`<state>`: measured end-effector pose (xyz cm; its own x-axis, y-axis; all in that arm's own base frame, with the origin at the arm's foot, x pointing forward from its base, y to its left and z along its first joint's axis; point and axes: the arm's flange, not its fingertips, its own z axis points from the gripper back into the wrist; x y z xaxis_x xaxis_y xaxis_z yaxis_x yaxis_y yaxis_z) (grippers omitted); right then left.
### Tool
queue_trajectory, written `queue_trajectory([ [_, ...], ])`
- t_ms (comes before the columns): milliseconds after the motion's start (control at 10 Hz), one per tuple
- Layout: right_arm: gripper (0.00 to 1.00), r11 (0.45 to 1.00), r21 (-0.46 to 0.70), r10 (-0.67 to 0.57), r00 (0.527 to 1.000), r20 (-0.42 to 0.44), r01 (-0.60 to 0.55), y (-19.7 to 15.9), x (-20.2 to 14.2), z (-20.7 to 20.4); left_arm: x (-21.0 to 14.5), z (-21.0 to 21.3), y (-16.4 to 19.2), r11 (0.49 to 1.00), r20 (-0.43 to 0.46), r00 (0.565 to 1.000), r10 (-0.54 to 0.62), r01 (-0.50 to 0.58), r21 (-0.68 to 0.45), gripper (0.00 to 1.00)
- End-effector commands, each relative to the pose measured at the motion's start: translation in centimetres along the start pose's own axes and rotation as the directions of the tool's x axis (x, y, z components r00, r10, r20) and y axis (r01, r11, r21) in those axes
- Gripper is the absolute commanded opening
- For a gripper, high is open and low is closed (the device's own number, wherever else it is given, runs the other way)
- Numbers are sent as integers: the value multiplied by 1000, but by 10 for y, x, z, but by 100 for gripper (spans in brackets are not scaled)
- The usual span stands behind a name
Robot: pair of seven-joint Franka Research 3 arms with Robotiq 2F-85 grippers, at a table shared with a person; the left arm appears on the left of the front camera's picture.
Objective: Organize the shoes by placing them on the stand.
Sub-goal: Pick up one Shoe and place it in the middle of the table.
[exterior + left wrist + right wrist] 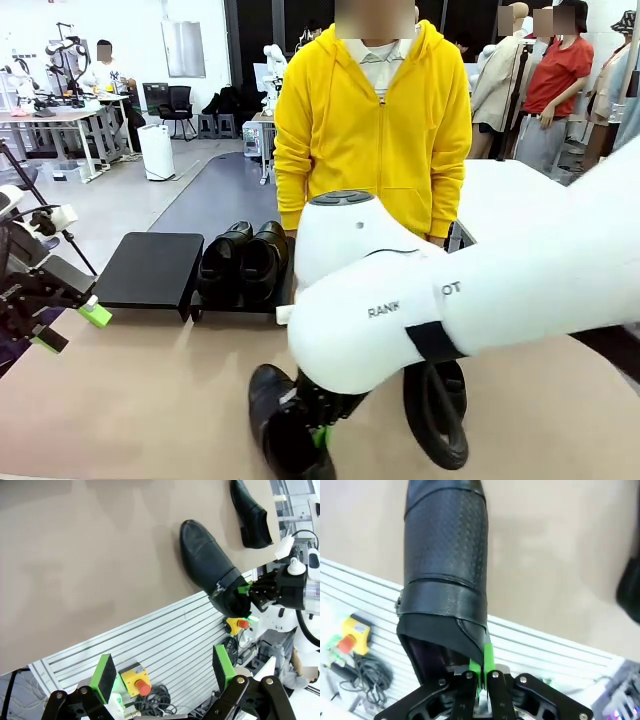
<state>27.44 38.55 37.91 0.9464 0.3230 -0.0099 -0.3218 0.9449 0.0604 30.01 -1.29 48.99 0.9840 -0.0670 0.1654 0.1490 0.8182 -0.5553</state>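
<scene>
- The left claw (pixel 70 327) is hanging by the left edge of the bench (pixel 140 390). Its green pads (pixel 95 315) are spread wide and holding nothing.
- The stand's left platform (pixel 150 268) is sitting bare at the far edge of the bench.
- Two shoes (pixel 240 262) are sitting side by side on the right platform (pixel 235 308).
- The right claw (pixel 318 432) is pinching the third shoe (pixel 275 410) by the thin wall beside its opening, at the near edge of the bench.
- The fourth shoe (pixel 437 410) is lying just to the right, partly behind the arm.
- The leather is looking smooth and shiny, so it could slip.
- The shoe is probably light, but the thin wall may bend and the toe may droop. The firmer heel end looks like the best place to hold.
</scene>
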Motion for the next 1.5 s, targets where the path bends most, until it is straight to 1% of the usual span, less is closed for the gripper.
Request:
queue_trajectory([
  [0, 0, 997, 76, 11, 999, 50, -15, 16, 40, 2, 0, 2, 1, 1000, 1, 1000, 2, -2, -14, 100],
  [100, 0, 994, 105, 1, 999, 50, -6, 28, 51, 2, 0, 2, 1, 1000, 1, 1000, 2, -2, -14, 100],
  [200, 0, 992, 126, -36, 998, 57, 28, 34, 63, 3, 0, 2, 1, 1000, 1, 1000, 2, -2, -14, 100],
  [400, 0, 978, 186, -104, 994, 44, 94, 39, 83, 6, 0, 2, 1, 1000, 1, 1000, 2, -2, -14, 100],
  [600, 0, 980, 165, -109, 994, 7, 106, 38, 100, -2, 0, 2, 1, 1000, 1, 1000, 2, -2, -14, 100],
  [800, 0, 980, 158, -121, 993, 12, 118, 34, 110, -6, 0, 2, 1, 1000, 1, 1000, 2, -2, -14, 100],
  [1100, 0, 982, 156, -115, 993, 15, 111, 31, 115, -11, 0, 2, 1, 1000, 1, 1000, 2, -2, -14, 100],
  [1200, 42, 983, 159, -92, 996, -8, 92, 31, 115, -13, 0, 2, 1, 1000, 1, 1000, 2, -2, -14, 100],
  [1300, 100, 983, 161, -86, 996, -12, 87, 31, 114, -12, 0, 2, 1, 1000, 1, 1000, 2, -2, -14, 100],
  [1400, 100, 983, 161, -89, 996, -6, 89, 29, 114, -12, 0, 2, 1, 1000, 1, 1000, 2, -2, -14, 100],
])
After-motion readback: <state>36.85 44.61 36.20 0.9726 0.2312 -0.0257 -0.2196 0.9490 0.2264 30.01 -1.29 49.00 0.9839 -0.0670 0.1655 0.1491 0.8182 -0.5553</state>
